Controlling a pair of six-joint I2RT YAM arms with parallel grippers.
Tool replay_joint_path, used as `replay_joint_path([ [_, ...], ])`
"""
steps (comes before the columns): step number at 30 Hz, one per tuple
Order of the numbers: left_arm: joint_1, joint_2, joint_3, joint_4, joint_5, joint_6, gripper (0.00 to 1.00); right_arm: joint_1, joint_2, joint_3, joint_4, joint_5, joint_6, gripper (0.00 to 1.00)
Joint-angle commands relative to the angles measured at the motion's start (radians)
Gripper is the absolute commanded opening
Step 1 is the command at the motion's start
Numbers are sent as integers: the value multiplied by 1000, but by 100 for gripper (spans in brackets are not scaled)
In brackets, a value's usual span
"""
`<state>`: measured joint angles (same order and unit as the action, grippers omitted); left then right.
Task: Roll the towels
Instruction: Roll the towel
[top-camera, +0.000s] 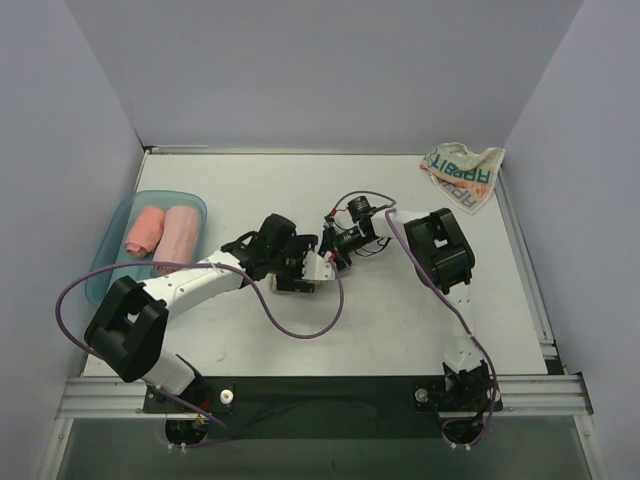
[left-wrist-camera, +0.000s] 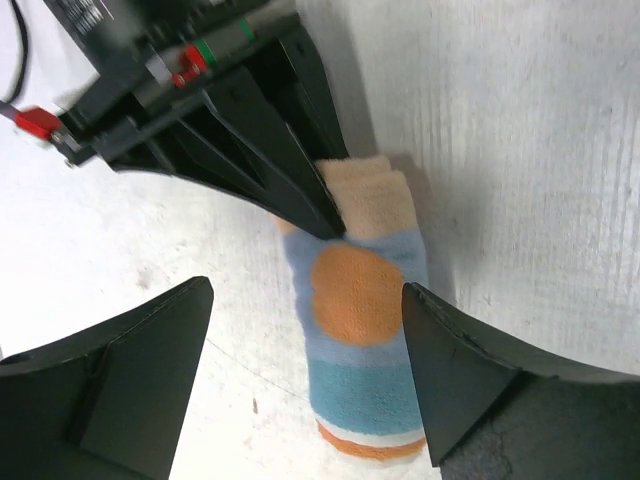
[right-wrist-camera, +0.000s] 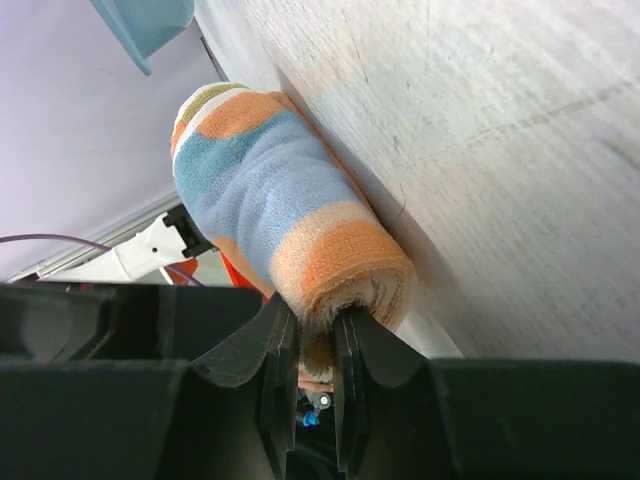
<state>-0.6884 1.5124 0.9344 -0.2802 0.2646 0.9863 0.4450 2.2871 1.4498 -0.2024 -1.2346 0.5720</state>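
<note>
Setting: white table (top-camera: 400, 330) walled in by pale lavender panels, with two robot arms bolted at its near edge
Striped towel (left-wrist-camera: 360, 330): rolled into a tight cylinder, lying on the table near the middle, where the two arms meet; in the top view the arms mostly hide it
Right fingers (right-wrist-camera: 275, 350): together, clamped on the cloth layers at one end of the roll
Left fingers (left-wrist-camera: 130, 360): wide apart, one on each side of the roll, holding nothing; whether either one touches the cloth cannot be told
Key relation: the roll's long axis runs lengthwise through the gap between the left fingers and away from the left wrist, ending at the right fingers, so closing the left fingers would squeeze the roll across its width
Nearer arm: both are at the roll; the right has the far end, the left straddles the near half
Teal tray (top-camera: 103, 275): at the left edge of the table, holding a rolled pink towel (top-camera: 145, 228) and a paler rolled one (top-camera: 182, 232) side by side
RABBIT towel (top-camera: 462, 172): crumpled and unrolled in the far right corner, well apart from both arms
Likely step: the striped roll looks finished, and the tray lies on the left arm's side
</note>
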Motion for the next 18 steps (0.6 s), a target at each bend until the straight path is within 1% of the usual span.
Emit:
replay_joint_path([
  [1,-16,-11,53,-16,73,8,87,1,-14,30,-38,1,12,0],
  [4,-16,23,63,-48,94,32,87,0,-15,32,-37,-9,19,0],
  [10,-16,100,80,-100,97,64,80,-11,-14,35,-22,-49,46,0],
  [15,-14,149,75,-103,55,83,77,-14,-17,6,78,-106,178,0],
  [17,-13,166,67,-105,42,94,73,-14,-28,-6,113,-123,204,0],
  [18,-11,170,64,-105,42,103,69,-14,-29,-9,145,-138,241,0],
])
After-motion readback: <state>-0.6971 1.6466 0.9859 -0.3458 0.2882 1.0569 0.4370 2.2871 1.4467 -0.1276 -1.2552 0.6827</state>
